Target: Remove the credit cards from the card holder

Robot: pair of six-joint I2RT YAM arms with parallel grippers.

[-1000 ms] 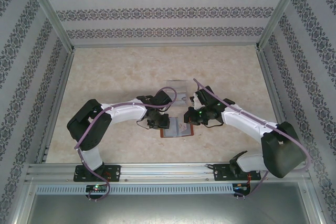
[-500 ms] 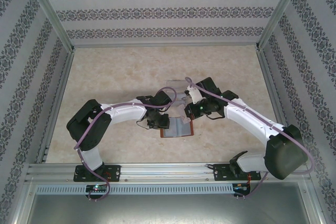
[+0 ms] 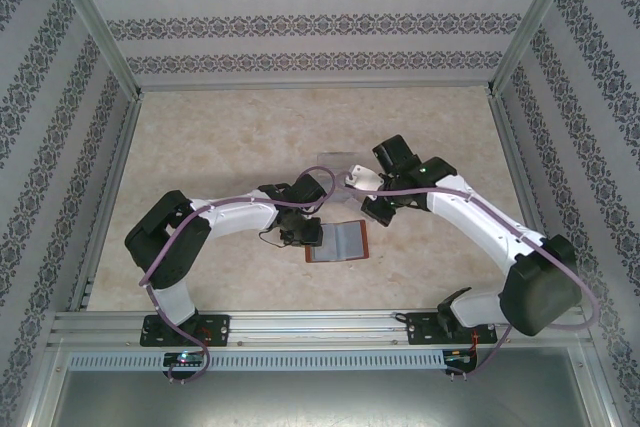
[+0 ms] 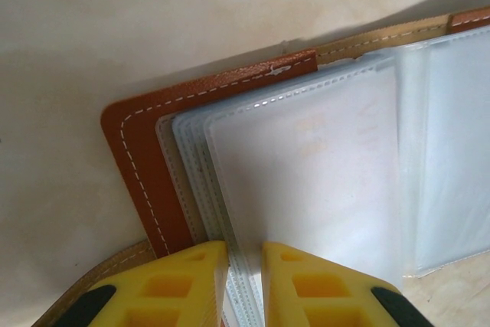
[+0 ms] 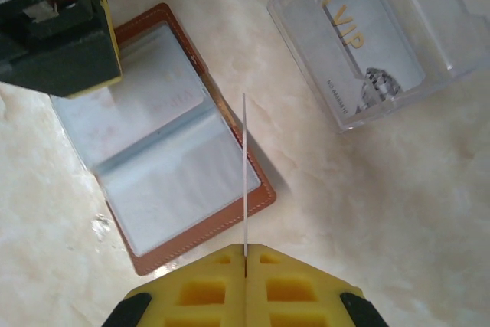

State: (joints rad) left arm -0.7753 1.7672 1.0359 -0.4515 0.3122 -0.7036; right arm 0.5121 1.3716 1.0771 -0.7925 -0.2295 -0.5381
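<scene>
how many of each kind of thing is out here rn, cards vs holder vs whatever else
credit cards: 3, the held card edge-on in the right gripper, the VIP card in the clear stand and one still in the holder's clear sleeve
card holder: 1
clear stand: 1
total: 5

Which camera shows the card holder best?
The right wrist view: nearly the whole card holder lies open, leather border and clear sleeves plain. The left wrist view shows one corner close up; the top external view shows it small.

Left pincer (image 4: 245, 258) rests part open on the clear sleeves (image 4: 306, 166); the card holder (image 4: 142, 162) lies open on the pale table (image 4: 153, 21).
</scene>
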